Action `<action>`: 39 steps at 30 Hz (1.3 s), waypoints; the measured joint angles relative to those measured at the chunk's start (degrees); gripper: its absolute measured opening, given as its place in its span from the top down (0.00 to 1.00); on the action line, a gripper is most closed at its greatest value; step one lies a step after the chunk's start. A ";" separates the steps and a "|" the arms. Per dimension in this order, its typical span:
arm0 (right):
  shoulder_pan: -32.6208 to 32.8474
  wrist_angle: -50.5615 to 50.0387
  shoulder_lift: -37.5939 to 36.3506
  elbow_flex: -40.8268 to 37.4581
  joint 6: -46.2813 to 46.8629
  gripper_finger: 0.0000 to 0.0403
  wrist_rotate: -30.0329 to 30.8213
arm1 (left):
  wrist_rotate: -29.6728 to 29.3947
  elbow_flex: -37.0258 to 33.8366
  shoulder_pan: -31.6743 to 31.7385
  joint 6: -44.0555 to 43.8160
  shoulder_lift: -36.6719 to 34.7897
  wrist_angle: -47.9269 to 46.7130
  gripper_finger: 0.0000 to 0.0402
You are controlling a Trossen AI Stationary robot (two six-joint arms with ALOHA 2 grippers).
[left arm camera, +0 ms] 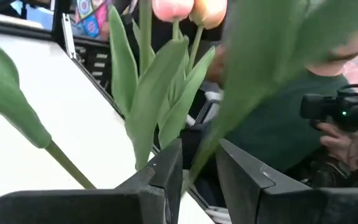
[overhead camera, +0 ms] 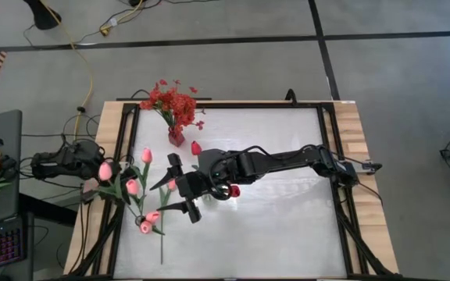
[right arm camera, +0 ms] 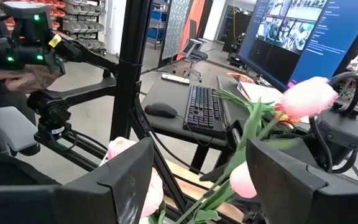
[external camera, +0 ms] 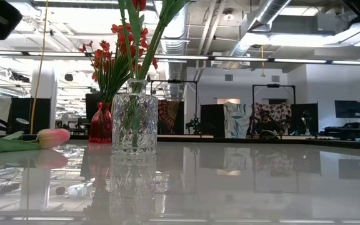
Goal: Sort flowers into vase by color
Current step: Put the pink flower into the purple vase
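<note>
Starting with the pink tulips (overhead camera: 133, 186): most of them lie loose on the left part of the table (overhead camera: 287, 226), with stems and leaves crossing one another. One bud sits at the table's left edge, just beside the left gripper (left arm camera: 199, 146). Its fingers are only narrowly parted. A green stem runs through the gap, but you can't count on it being pinched. If you lift or swing that arm now, the stem may slide out and the tulip drop off the table's edge.

The right gripper (right arm camera: 199, 155) hangs over the tulip pile, jaws spread wide and holding nothing, with stems and pale buds just ahead of it. If you close there without singling out one stem, you are likely to catch two flowers or a leaf. The tangle would then drag the neighbours along.

Behind that arm stands the clear glass vase (external camera: 134, 115), which holds green stems topped with red. Beside it, the small red vase (overhead camera: 176, 138) holds the red sprays (overhead camera: 172, 100). Both already hold red, so a pink tulip in either would spoil the sort. Watch the right arm too. It reaches across close to the glass vase, and a careless sweep could tip it.
</note>
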 joint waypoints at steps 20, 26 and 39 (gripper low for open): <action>-0.02 -0.37 0.00 0.00 -0.11 0.30 0.00 | 2.96 0.00 -0.01 -0.64 0.00 0.96 0.87; -0.07 -0.39 0.00 0.00 -0.11 0.30 0.00 | 0.39 0.00 0.00 -3.85 0.00 0.96 0.97; -0.42 -1.06 0.00 0.00 -0.09 0.30 -0.02 | -0.94 0.57 0.00 2.40 0.02 2.09 1.00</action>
